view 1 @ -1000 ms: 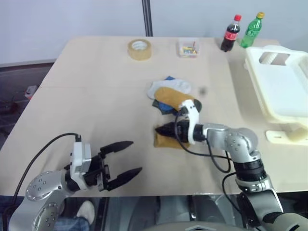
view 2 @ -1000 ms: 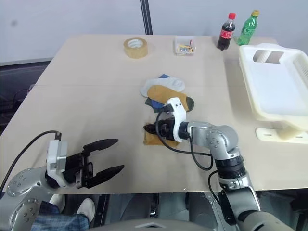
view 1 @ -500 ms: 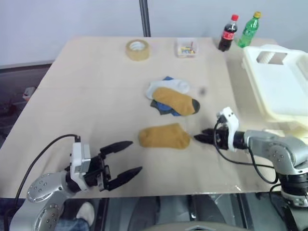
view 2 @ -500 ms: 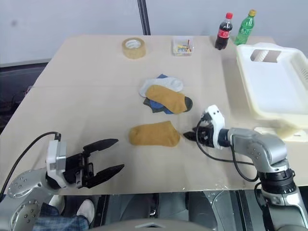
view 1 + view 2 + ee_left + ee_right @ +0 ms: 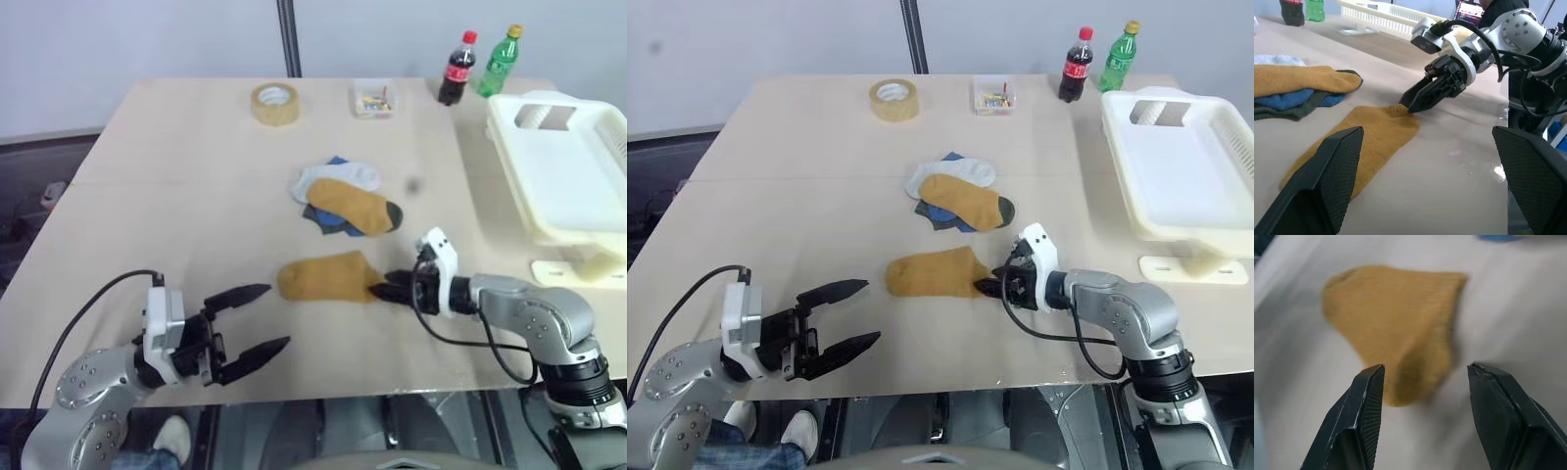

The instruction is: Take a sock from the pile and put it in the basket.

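text: none legible | bottles point(image 5: 457, 69): labels too small to read

left tool point(image 5: 257, 321) spread wide, right tool point(image 5: 991, 286) parted

Right gripper point(image 5: 384, 288) at mustard sock point(image 5: 326, 277); pile point(image 5: 346, 200) beyond.

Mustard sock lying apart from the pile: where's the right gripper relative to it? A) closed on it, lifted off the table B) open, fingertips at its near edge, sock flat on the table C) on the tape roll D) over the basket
B: the right gripper has its fingers spread either side of the mustard sock, which lies flat on the table.
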